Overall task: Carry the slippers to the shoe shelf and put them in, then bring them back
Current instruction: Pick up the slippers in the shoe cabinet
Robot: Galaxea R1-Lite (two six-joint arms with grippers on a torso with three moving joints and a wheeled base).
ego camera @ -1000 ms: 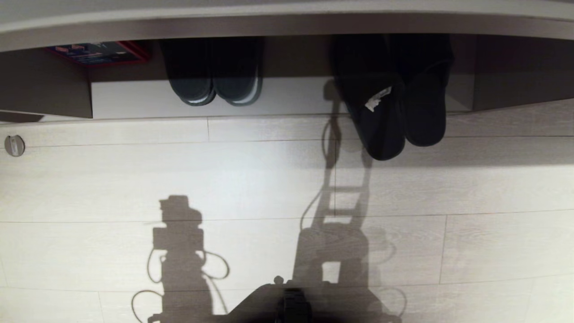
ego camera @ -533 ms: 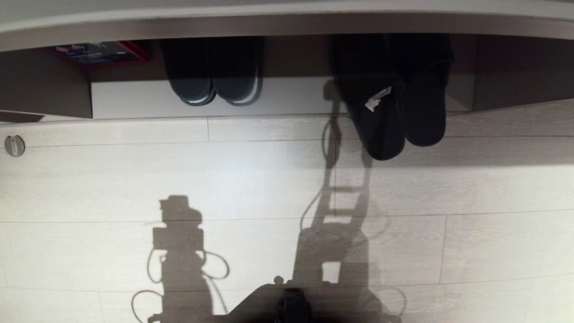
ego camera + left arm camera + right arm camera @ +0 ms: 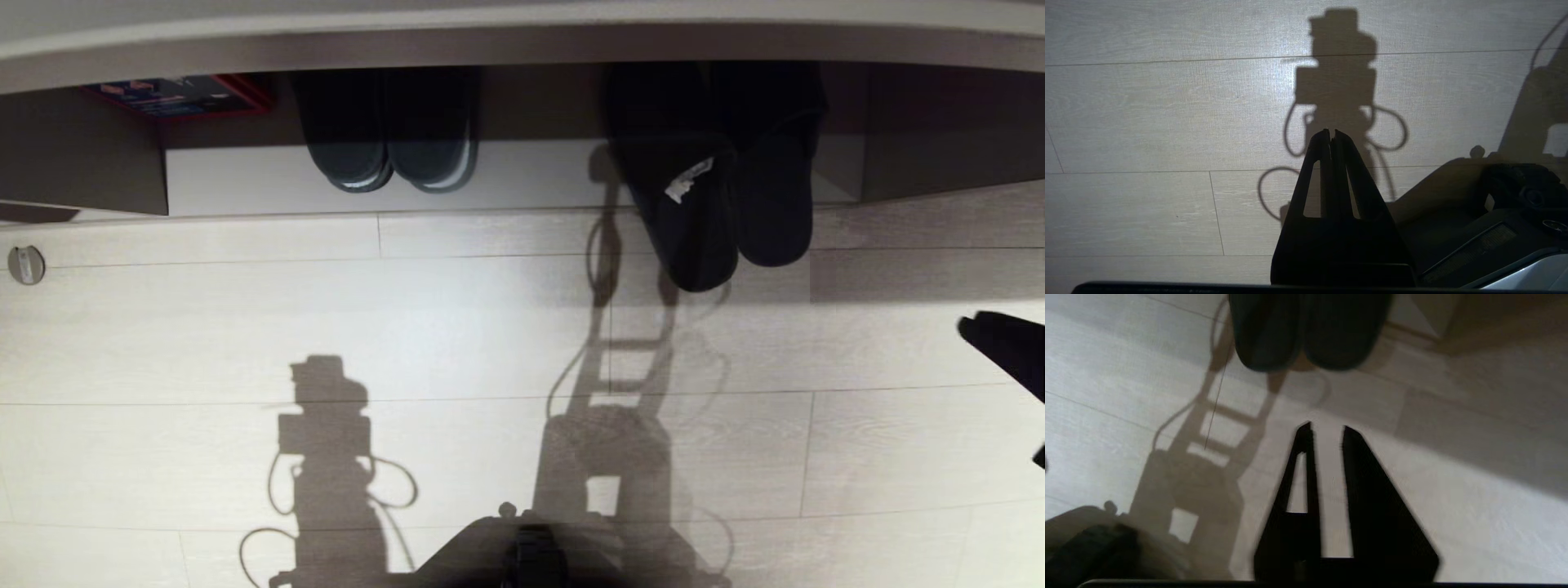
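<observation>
The slippers (image 3: 702,237), a flat dark grey pair with a white tag inside one, lie side by side at the right of the shoe shelf (image 3: 506,175). Their front halves are under its top and their near ends stick out onto the floor. My right gripper (image 3: 976,331) shows at the right edge of the head view, over the floor and short of the slippers. In the right wrist view this gripper (image 3: 1325,430) is open with only floor in the gap, and the slippers (image 3: 1306,330) lie ahead of it. My left gripper (image 3: 1331,132) hangs shut and empty over the floor.
A chunkier black pair with white-edged soles (image 3: 392,155) stands in the shelf to the left of the slippers. A red-edged box (image 3: 180,94) sits at the shelf's far left. A round metal disc (image 3: 26,265) is set in the floor. My base (image 3: 531,555) shows at the bottom.
My right gripper has come into the head view at the right edge, and a faint shadow near the slippers has shifted. The slippers and the other pair have not moved.
</observation>
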